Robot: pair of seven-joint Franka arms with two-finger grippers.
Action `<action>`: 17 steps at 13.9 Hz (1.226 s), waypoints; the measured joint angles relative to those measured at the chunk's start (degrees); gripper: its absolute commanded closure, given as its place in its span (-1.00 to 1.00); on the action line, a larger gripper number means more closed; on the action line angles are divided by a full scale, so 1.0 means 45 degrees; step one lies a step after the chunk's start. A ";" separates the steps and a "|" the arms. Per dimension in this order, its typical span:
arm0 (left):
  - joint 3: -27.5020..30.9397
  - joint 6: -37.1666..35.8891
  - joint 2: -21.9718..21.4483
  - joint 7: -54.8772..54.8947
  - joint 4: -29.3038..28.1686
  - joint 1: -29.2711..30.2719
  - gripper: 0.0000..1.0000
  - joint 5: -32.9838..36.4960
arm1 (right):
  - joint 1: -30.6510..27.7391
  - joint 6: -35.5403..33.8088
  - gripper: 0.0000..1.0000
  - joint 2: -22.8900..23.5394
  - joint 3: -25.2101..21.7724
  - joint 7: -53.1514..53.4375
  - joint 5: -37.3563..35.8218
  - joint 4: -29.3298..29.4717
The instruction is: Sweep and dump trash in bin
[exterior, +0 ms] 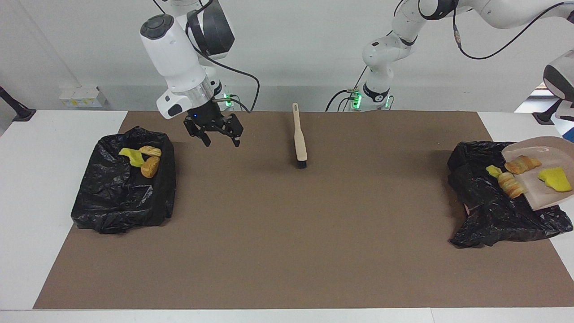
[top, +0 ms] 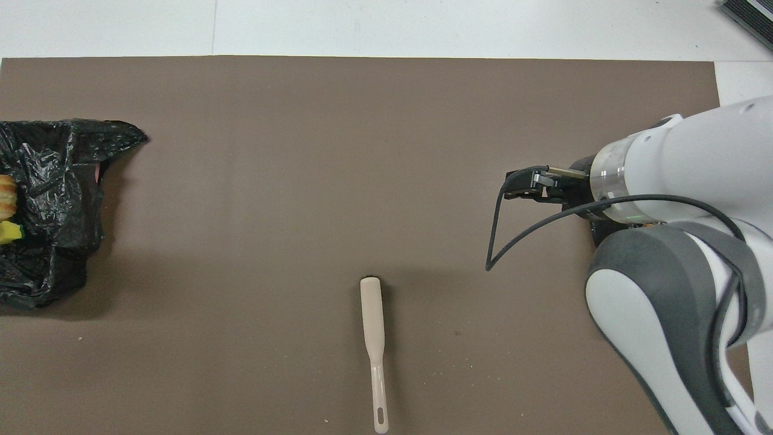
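My right claw [exterior: 222, 143] hangs wide open and empty over the tabletop [exterior: 287, 251]; three bits of trash [exterior: 150, 166] sit in the bagged bin [exterior: 116, 202] just beside it; the brush [exterior: 299, 143] lies toward my left arm. Left claw's out of shot, clamped shut on the tilted dustpan [exterior: 545, 193]; four more scraps [exterior: 556, 179] sit on the pan or at its lip over the second bin [exterior: 493, 220].

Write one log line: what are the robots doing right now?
phase: dumping | dustpan: tilted over bin, scraps sliding out | left pincer: out of view | right pincer: open, empty, over mat | brush: lying on mat
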 measured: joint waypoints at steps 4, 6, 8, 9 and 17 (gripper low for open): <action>-0.0016 -0.0079 -0.1019 -0.1457 -0.1388 -0.0551 1.00 0.2041 | -0.0016 -0.2114 -1.00 -0.0747 -0.0009 0.0000 -0.1494 0.0880; 0.0013 -0.0129 -0.1437 -0.1483 -0.1486 -0.0555 1.00 0.2262 | -0.0187 -0.3673 -1.00 -0.0738 -0.0023 0.0001 -0.1804 0.1904; 0.0030 -0.0344 -0.1914 -0.1482 -0.1499 -0.0553 1.00 0.2306 | -0.0496 -0.4913 -1.00 -0.0573 -0.0047 0.0001 -0.1860 0.2807; -0.0005 -0.0544 -0.2141 -0.1482 -0.1503 -0.0565 1.00 0.2306 | -0.0584 -0.5364 -1.00 -0.0393 -0.0061 0.0001 -0.1926 0.3237; -0.0189 -0.2571 -0.2564 -0.3291 -0.1547 -0.1900 1.00 0.0281 | -0.0998 -0.5940 -1.00 0.0621 -0.0080 0.0001 -0.2220 0.4476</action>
